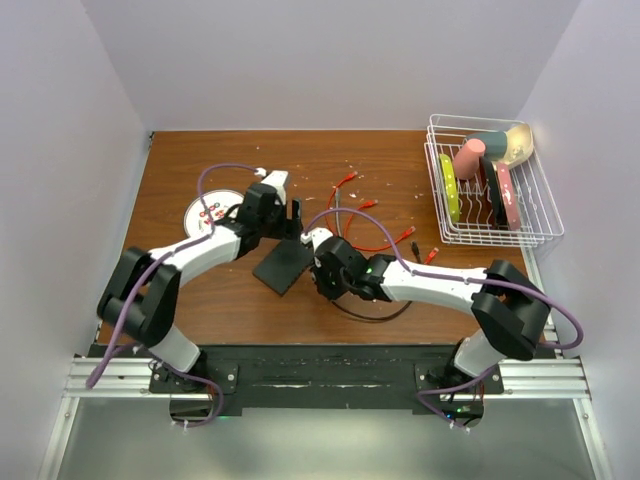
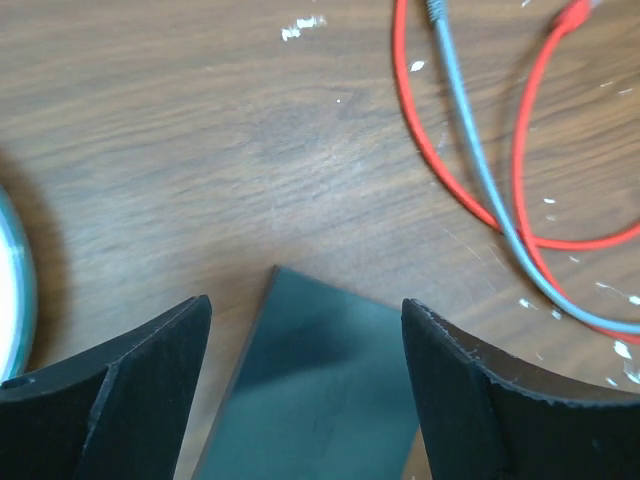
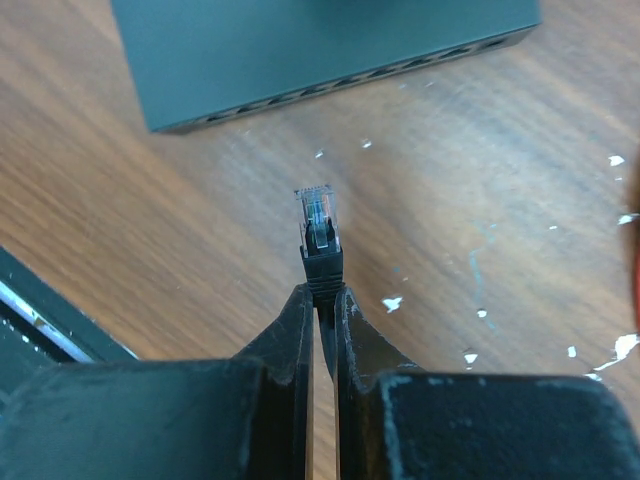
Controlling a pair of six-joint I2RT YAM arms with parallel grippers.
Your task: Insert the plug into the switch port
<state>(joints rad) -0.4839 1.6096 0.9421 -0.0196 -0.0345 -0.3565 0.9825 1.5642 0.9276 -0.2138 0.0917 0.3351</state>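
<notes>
The switch (image 1: 283, 265) is a flat matte-black box on the wooden table between the two arms. In the right wrist view the switch (image 3: 310, 50) shows a row of sockets along its near edge. My right gripper (image 3: 322, 292) is shut on the black boot of a cable, and the clear plug (image 3: 317, 212) sticks out past the fingertips, a short way from the sockets and pointing at them. In the top view the right gripper (image 1: 318, 272) is just right of the switch. My left gripper (image 2: 305, 320) is open, its jaws on either side of the switch's far end (image 2: 320, 380), above it.
Red and grey cables (image 2: 470, 170) lie on the table beyond the switch. A round white plate with red dots (image 1: 208, 211) is at the left. A white wire rack (image 1: 490, 185) with dishes stands at the back right. A black cable (image 1: 375, 312) loops under the right arm.
</notes>
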